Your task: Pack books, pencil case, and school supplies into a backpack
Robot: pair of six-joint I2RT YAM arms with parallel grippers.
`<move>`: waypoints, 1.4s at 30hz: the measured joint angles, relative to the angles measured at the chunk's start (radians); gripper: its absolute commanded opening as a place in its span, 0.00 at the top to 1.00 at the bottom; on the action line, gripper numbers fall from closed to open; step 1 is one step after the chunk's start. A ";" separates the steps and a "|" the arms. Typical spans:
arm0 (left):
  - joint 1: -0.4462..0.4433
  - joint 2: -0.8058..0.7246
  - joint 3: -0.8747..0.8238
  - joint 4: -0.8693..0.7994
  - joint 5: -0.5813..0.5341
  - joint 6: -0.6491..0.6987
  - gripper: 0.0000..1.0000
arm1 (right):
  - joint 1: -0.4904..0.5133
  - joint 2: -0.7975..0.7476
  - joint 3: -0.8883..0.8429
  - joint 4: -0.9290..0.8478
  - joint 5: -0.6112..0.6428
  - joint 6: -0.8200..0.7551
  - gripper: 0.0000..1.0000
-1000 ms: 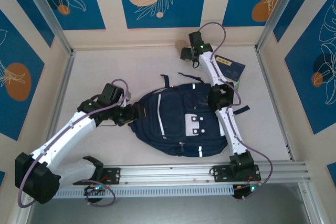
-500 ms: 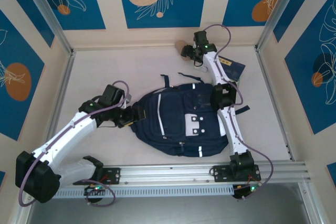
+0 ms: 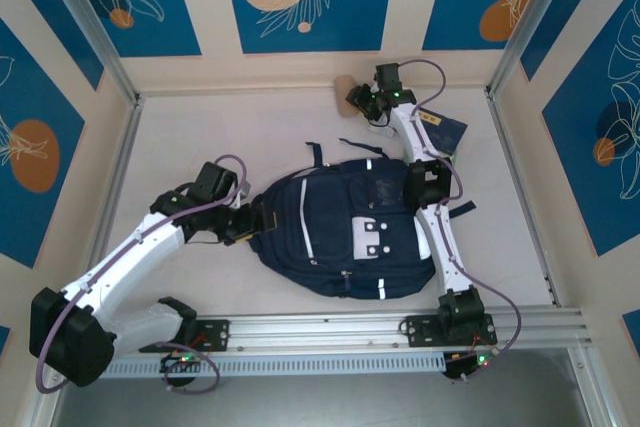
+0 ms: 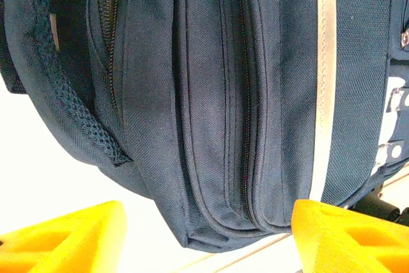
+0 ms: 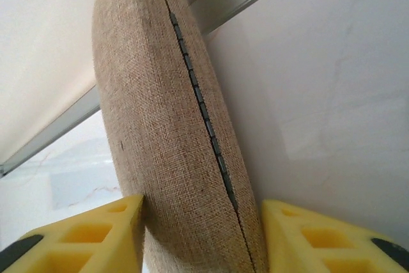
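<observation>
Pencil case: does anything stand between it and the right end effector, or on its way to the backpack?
Nothing visible. The pencil case sits between the fingers of the right end effector, and bare table lies toward the backpack. Its zipper is closed.

The navy, white-striped backpack lies flat mid-table. The tan woven pencil case stands on edge by the far wall. A navy book lies far right.
</observation>
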 measured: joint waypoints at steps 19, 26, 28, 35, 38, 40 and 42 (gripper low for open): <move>0.000 -0.079 -0.034 0.006 -0.001 0.003 0.31 | 0.084 0.034 0.163 -0.422 -0.042 -0.133 0.75; 0.001 -0.128 -0.036 0.006 -0.008 0.003 0.31 | 0.128 -0.010 0.175 -0.642 0.048 -0.201 0.53; 0.002 -0.138 -0.039 0.006 -0.008 0.003 0.31 | 0.136 -0.040 0.174 -0.692 0.097 -0.216 0.49; 0.002 -0.152 -0.052 0.005 -0.008 0.003 0.30 | 0.129 -0.144 0.176 -0.645 0.262 -0.296 0.05; 0.002 -0.153 -0.060 0.000 -0.008 0.003 0.31 | 0.113 -0.143 0.178 -0.557 0.327 -0.337 0.01; 0.002 -0.153 -0.065 -0.007 -0.008 0.003 0.30 | 0.103 -0.127 0.178 -0.490 0.359 -0.357 0.01; 0.002 -0.153 -0.067 -0.023 -0.008 0.003 0.30 | 0.096 -0.103 0.177 -0.418 0.378 -0.360 0.01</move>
